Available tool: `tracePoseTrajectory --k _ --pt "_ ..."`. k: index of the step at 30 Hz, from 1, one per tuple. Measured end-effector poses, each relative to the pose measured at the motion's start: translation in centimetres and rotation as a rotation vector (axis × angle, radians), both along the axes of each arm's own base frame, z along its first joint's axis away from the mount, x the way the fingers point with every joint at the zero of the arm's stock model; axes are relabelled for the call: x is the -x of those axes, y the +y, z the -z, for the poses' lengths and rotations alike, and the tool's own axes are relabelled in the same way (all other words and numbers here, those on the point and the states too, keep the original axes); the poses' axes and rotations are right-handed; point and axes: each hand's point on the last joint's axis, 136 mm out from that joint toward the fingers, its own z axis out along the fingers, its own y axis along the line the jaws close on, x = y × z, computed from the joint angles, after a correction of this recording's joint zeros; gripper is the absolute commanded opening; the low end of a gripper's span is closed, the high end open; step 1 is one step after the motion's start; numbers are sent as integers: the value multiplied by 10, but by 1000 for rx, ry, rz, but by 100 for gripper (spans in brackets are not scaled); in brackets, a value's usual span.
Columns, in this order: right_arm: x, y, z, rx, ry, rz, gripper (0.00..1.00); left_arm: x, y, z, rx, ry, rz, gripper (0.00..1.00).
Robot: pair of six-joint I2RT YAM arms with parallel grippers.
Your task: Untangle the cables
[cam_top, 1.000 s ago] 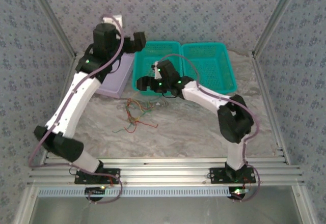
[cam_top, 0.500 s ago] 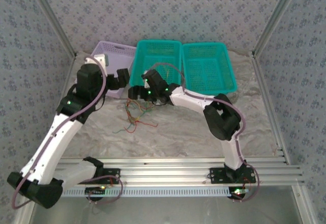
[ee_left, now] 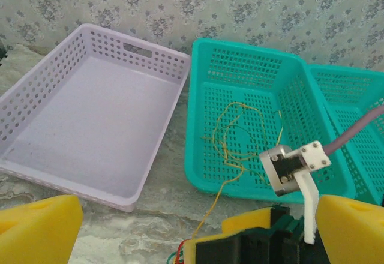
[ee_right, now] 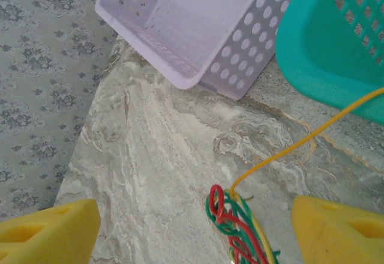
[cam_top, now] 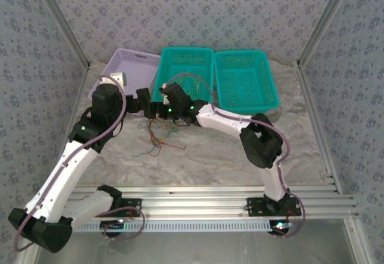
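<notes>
The biggest change is in the left arm (cam_top: 78, 150): a second ago it stretched out over the lilac basket (cam_top: 129, 53) and hid most of it, and now it is drawn back and folded low, so the basket lies bare and empty. The right arm (cam_top: 231, 119) has also swung left, off the front of the middle teal basket (cam_top: 187, 50) and out over the table (cam_top: 228, 162). Both wrists now meet at the far edge of the cables (cam_top: 159, 137), which I read as the two arms setting up for the next pull, not finishing one. The left gripper (ee_left: 192, 222) stands as wide as it goes, holding nothing, and looks over both baskets from just before their near walls. The right gripper (ee_right: 192, 231) has narrowed a little but is plainly still agape and empty. The knot (ee_right: 231, 219) of red, green and yellow strands lies on the marble between its fingers (ee_right: 339, 231), nearer the one on the right of that view and touching neither. One yellow cable (ee_left: 231, 133) is looped inside the teal basket, but its tail runs over the near wall and down into the knot, so it is not yet free. The rest of the pile lies loose on the table nearer the arm bases.
</notes>
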Motion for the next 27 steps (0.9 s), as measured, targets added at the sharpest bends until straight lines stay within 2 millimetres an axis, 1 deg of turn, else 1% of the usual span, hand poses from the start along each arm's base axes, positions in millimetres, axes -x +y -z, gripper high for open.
tracePoseTrajectory --k 4,8,16,17,19,25,27 --pt "-8 3 10 -5 29 12 80 1 4 -4 -5 -19 -13 100" --pt "-14 5 19 -2 48 25 75 3 5 -7 -3 -32 -18 100" --pt "-24 19 23 -24 60 26 55 2 7 -9 -11 -41 -25 100" --pt "-24 20 24 -27 62 25 51 2 7 -9 -11 -42 -27 100" --pt "-24 21 24 -30 65 26 41 1 8 -9 -15 -43 -30 100" --pt "-25 21 23 -33 65 30 20 1 8 -9 -18 -47 -29 100" --pt "-26 21 23 -30 61 33 9 1 8 -7 -20 -43 -29 100"
